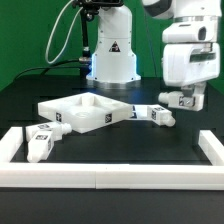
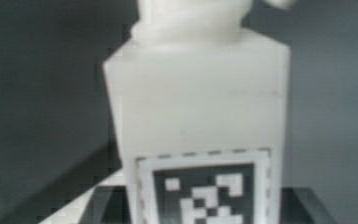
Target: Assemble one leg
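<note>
My gripper (image 1: 178,101) hangs low over the table at the exterior view's right. It is shut on a white square leg (image 1: 160,115) with black-and-white tags, which reaches from the jaws toward the tabletop's corner. In the wrist view this leg (image 2: 194,100) fills the frame, with its round peg end (image 2: 190,22) pointing away from me. A tag (image 2: 204,188) sits between my dark fingers (image 2: 115,206). The large flat white tabletop (image 1: 62,106) lies in the middle of the table. The held leg is lifted off the table.
Another leg (image 1: 134,112) lies against the tabletop's right corner. More legs (image 1: 40,140) lie at the front left. A low white wall (image 1: 110,176) runs along the front, with side arms at left (image 1: 10,146) and right (image 1: 212,148). The robot base (image 1: 110,60) stands behind.
</note>
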`<state>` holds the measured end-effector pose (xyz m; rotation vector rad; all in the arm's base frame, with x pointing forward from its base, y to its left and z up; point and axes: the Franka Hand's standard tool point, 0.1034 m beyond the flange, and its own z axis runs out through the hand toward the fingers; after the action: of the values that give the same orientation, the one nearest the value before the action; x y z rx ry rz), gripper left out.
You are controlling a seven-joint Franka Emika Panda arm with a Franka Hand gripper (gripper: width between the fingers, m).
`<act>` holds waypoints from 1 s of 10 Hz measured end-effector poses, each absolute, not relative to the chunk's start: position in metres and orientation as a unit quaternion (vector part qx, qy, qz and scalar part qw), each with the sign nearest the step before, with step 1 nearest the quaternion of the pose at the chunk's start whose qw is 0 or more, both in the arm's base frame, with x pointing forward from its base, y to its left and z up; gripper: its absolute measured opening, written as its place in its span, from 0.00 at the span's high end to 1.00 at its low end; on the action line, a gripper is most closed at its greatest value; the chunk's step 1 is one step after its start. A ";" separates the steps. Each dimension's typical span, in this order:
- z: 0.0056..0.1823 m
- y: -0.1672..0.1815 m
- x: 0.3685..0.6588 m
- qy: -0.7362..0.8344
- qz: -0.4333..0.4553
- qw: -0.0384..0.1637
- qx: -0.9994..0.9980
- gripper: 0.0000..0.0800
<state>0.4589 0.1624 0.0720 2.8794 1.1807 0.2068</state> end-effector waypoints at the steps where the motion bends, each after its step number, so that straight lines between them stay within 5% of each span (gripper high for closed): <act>1: 0.068 0.168 0.455 0.386 0.067 0.009 0.920 0.64; 5: 0.059 0.167 0.451 0.355 0.065 0.003 0.933 0.64; 8: 0.032 0.187 0.405 0.315 0.052 -0.016 0.948 0.64; 10: 0.015 0.176 0.400 0.319 0.046 -0.021 0.947 0.64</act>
<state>0.3999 0.1757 0.0155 3.0144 1.0143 0.1467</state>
